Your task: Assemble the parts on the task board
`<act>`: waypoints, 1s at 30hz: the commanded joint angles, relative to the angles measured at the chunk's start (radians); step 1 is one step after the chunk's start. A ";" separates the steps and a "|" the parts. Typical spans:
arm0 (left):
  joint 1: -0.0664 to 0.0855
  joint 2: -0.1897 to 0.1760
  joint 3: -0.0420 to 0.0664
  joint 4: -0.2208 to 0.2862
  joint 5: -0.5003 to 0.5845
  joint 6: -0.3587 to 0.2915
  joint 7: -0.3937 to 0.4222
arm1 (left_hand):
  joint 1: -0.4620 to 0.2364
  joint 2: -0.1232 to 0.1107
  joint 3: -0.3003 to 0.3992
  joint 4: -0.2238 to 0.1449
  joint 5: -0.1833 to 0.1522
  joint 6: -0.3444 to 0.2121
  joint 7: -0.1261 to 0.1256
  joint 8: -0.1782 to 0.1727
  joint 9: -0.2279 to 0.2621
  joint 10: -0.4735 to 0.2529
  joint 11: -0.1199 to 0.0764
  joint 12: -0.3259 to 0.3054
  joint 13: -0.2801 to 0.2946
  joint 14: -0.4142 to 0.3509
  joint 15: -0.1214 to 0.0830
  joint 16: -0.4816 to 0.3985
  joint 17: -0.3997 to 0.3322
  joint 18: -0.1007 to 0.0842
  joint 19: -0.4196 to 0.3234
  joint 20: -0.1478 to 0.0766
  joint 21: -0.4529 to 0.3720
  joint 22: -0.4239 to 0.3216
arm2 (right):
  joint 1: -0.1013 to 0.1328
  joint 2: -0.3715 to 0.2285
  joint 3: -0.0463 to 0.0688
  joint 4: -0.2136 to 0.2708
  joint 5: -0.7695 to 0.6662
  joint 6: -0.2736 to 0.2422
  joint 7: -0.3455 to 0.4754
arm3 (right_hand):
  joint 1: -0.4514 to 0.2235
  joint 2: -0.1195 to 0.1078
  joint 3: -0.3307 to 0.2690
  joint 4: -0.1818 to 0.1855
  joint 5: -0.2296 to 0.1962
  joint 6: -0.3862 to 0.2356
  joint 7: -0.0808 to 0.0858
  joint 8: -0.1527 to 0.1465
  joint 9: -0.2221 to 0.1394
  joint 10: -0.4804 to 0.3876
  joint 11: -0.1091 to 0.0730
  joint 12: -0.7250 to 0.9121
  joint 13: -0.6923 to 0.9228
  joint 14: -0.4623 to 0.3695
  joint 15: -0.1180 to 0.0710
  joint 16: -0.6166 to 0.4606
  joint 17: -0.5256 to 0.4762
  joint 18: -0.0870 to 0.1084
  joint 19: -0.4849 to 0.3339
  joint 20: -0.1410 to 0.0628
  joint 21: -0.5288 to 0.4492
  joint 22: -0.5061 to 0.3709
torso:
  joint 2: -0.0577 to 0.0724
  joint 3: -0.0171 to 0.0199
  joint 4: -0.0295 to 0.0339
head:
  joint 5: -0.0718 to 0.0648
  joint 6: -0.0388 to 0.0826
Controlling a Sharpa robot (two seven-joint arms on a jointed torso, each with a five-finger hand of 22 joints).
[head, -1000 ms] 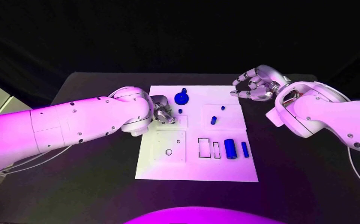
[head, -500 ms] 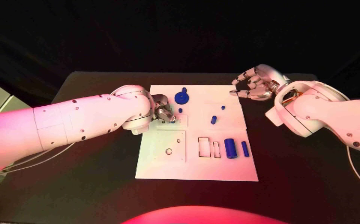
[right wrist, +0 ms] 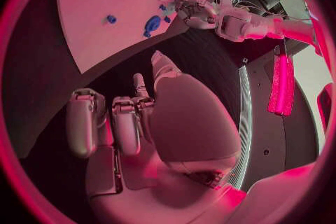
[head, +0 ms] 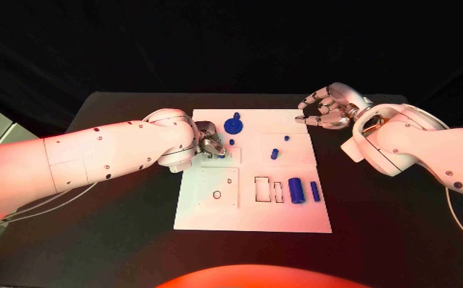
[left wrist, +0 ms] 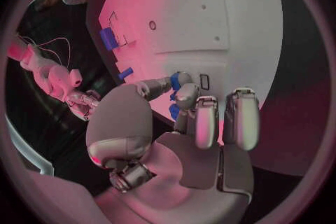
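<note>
The white task board point(head: 253, 214) lies in the middle of the black table. My left hand point(head: 211, 144) hovers over its upper left part, thumb and a finger at a small blue peg point(left wrist: 176, 80) that stands by the fingertips point(head: 231, 142). A blue gear point(head: 233, 126) sits just beyond it. Two small blue pegs point(head: 274, 154) stand near the board's middle. A thick blue cylinder point(head: 296, 190) and a thin one point(head: 314, 191) lie at the lower right. My right hand point(head: 328, 110) hovers off the board's far right corner, fingers curled in on nothing.
Outlined slots point(head: 262, 189) and round holes point(head: 217, 195) mark the board's near half. Bare black table point(head: 116, 221) surrounds the board on all sides. My left forearm point(head: 106, 157) crosses the table's left side.
My left hand has shifted very slightly at the peg. The right hand and the loose parts have stayed where they were.
</note>
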 commanded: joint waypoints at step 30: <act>-0.008 -0.012 0.005 0.014 -0.001 0.007 -0.004 | -0.006 -0.011 -0.377 0.139 0.001 0.027 -0.004 -0.018 -0.028 0.007 -0.001 0.008 0.003 0.104 -0.010 0.006 0.263 -0.006 0.010 -0.007 0.002 0.058 | -0.002 -0.004 0.000 0.004 -0.010 0.010 0.006 | -0.018 -0.001 0.005 0.002 0.005 -0.005 -0.005 0.005 -0.002 0.059 -0.009 -0.004 0.221 0.093 -0.004 -0.006 0.217 0.011 0.014 -0.007 -0.009 0.123 | 0.000 -0.0006 0.0000 | -0.003 0.004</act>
